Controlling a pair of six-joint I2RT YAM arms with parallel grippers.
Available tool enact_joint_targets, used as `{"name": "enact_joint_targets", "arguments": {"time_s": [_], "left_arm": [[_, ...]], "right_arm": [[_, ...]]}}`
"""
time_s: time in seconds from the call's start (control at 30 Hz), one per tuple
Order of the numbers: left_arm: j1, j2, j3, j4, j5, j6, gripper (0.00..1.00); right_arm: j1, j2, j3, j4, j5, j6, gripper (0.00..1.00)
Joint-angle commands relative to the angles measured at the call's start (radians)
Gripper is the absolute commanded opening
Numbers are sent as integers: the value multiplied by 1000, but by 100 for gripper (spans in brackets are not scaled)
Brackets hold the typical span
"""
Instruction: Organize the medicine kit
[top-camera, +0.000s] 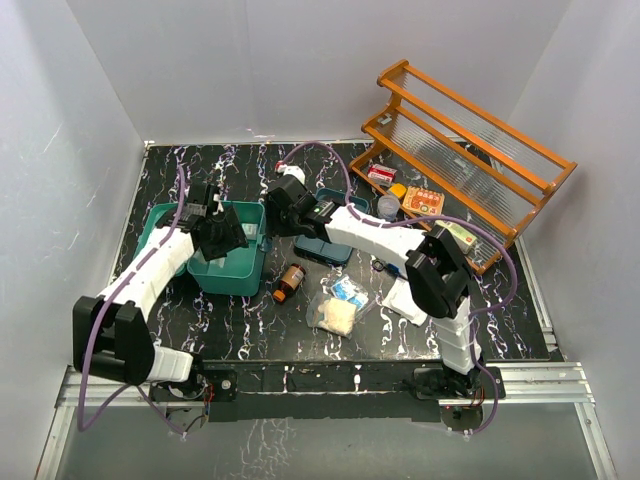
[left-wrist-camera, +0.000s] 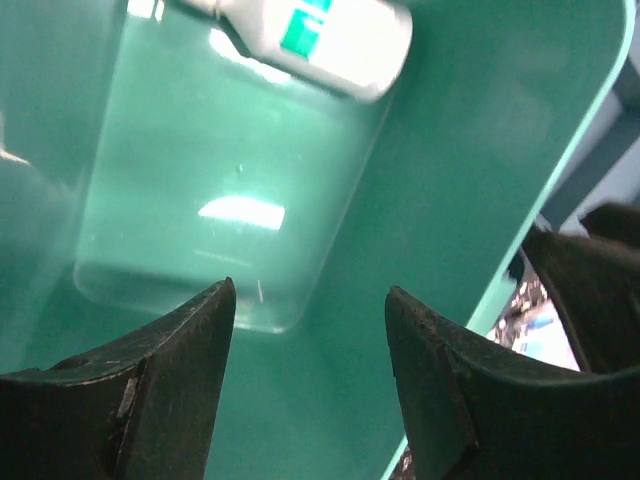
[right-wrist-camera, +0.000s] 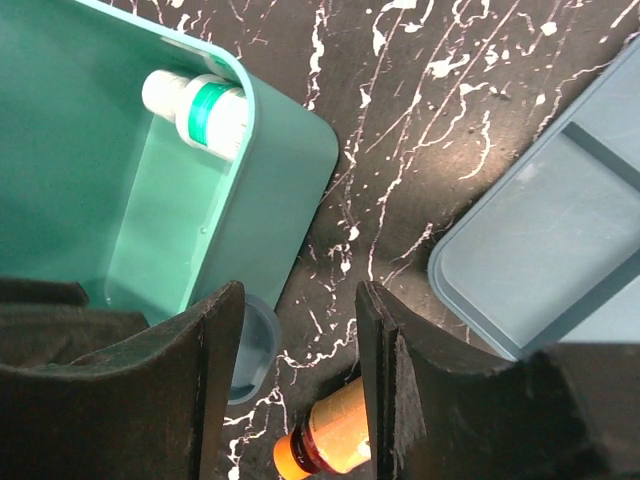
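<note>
Teal medicine kit (top-camera: 232, 275) is being crowded by the left gripper (left-wrist-camera: 310, 300) and right gripper (right-wrist-camera: 298, 300), both spread and empty; a clash is being risked.

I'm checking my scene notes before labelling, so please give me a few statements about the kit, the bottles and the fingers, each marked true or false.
1. A white bottle lies inside the medicine kit. True.
2. The amber bottle is inside the kit. False: it lies on the table, outside the kit.
3. The left gripper holds the white bottle. False: its fingers stand apart and empty over the kit's inside.
4. The right gripper has nothing between its fingers. True.
5. The orange rack stands at the table's far right. True.
</note>
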Motion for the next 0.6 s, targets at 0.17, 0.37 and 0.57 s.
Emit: {"name": "enact_joint_targets", "arguments": {"time_s": [0.17, 0.37, 0.57], "left_arm": [[1, 152, 102, 139, -251, -29, 64], [3, 250, 90, 303, -292, 3, 69], [4, 330, 105, 399, -322, 55, 62]], "right_arm": [[-41, -140, -61, 12, 120, -70, 48], [-57, -172, -120, 14, 130, -142, 48], [-91, -186, -136, 5, 127, -191, 48]]}}
